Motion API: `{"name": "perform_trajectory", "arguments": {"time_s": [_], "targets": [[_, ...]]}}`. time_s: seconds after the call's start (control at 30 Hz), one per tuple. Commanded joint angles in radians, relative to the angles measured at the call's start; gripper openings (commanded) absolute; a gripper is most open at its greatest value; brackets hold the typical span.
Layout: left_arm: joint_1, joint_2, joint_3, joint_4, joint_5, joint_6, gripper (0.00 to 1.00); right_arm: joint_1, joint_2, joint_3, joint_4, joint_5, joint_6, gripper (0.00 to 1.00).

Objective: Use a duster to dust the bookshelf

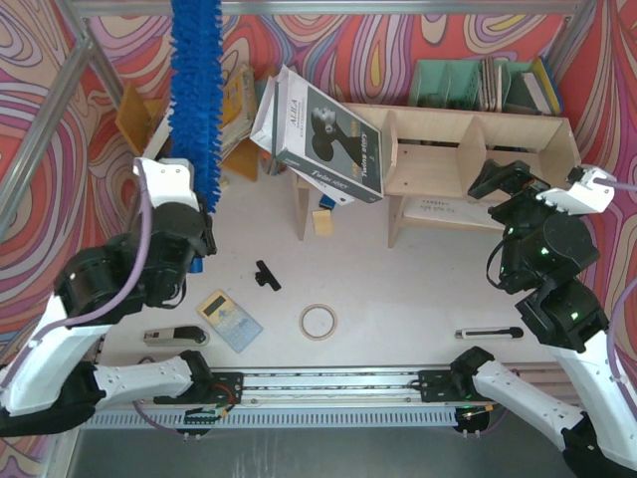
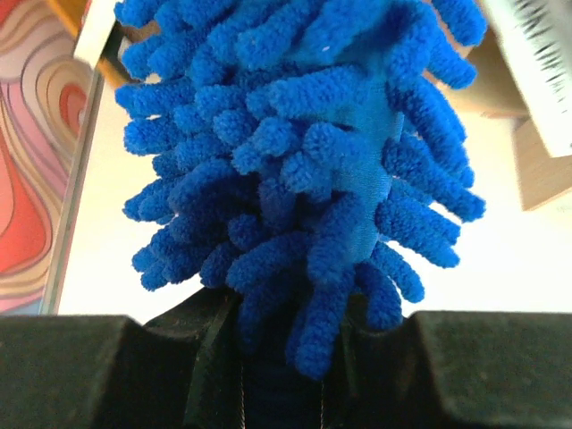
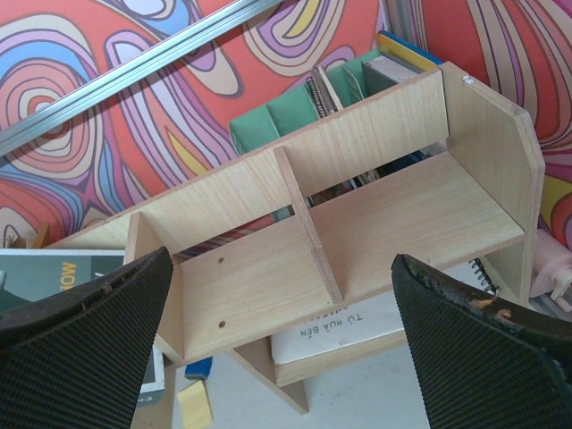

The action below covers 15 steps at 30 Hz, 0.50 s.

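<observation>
The fluffy blue duster (image 1: 195, 90) stands nearly upright at the back left, reaching past the top of the overhead view. My left gripper (image 1: 206, 207) is shut on its lower end, and the blue handle tip pokes out below. In the left wrist view the blue strands (image 2: 295, 143) fill the frame above the left gripper (image 2: 286, 335). The pale plywood bookshelf (image 1: 468, 134) stands at the back right, to the right of the duster and apart from it. My right gripper (image 1: 496, 181) hovers open in front of the bookshelf's right end. The right wrist view shows the bookshelf (image 3: 357, 223) between the wide-open fingers of the right gripper (image 3: 281, 313).
A grey and white book (image 1: 323, 139) leans against the bookshelf's left end. A teal file organiser (image 1: 468, 85) stands behind it, an orange rack (image 1: 139, 115) at the back left. On the table lie a tape roll (image 1: 318, 322), a calculator (image 1: 217, 307), a black clip (image 1: 267, 275) and a pen (image 1: 488, 333).
</observation>
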Motion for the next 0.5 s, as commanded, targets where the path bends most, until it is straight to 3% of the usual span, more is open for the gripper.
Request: {"name": "perform_trajectory", "arguments": {"time_s": [0.0, 0.27, 0.47], "targets": [[0.122, 0.0, -0.094, -0.019, 0.173, -0.042, 0.0, 0.001, 0.006, 0.002, -0.008, -0.006, 0.014, 0.99], [0.246, -0.075, -0.285, 0.013, 0.334, -0.08, 0.0, 0.001, 0.022, 0.016, -0.016, -0.012, 0.017, 0.99], [0.25, -0.146, -0.419, 0.105, 0.519, -0.069, 0.0, 0.001, 0.025, 0.024, -0.006, -0.02, 0.023, 0.99]]}}
